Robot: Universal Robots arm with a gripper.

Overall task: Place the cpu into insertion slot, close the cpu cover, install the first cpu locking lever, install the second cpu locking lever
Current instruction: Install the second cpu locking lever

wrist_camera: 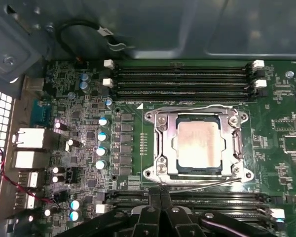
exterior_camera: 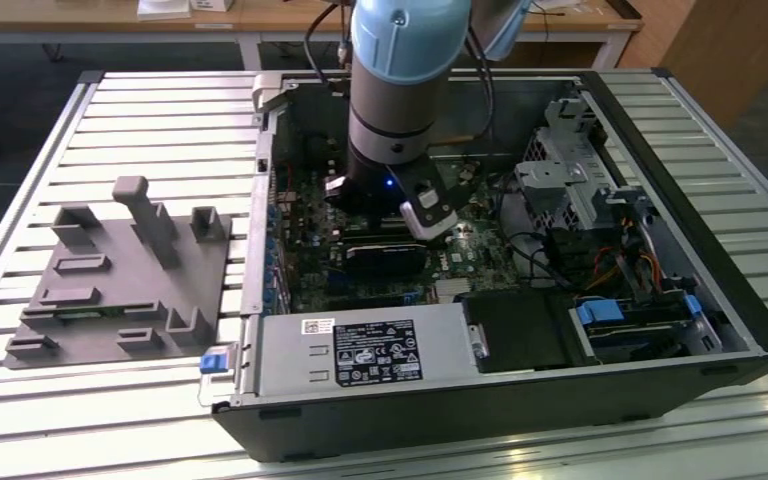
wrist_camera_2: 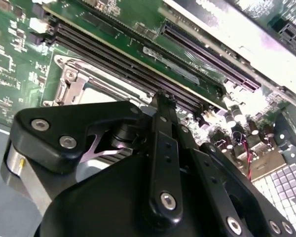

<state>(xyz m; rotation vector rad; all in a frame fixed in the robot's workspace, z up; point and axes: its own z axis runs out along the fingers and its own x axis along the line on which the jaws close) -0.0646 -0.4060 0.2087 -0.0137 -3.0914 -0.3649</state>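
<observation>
In the first wrist view, cpu (wrist_camera: 198, 144) seated, cpu cover (wrist_camera: 197, 146) closed

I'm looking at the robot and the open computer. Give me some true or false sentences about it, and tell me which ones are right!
1. The silver chip sits in the square socket. True.
2. The metal cover frame lies flat around the chip. True.
3. The gripper is holding the chip up in the air. False: its fingers are pressed together with nothing between them, just beside the socket's edge.
4. The computer case is standing upright with its side closed. False: it lies on its side, open, on the slatted table.
5. A grey plastic holder sits on the table on the exterior view's left of the case. True.
</observation>
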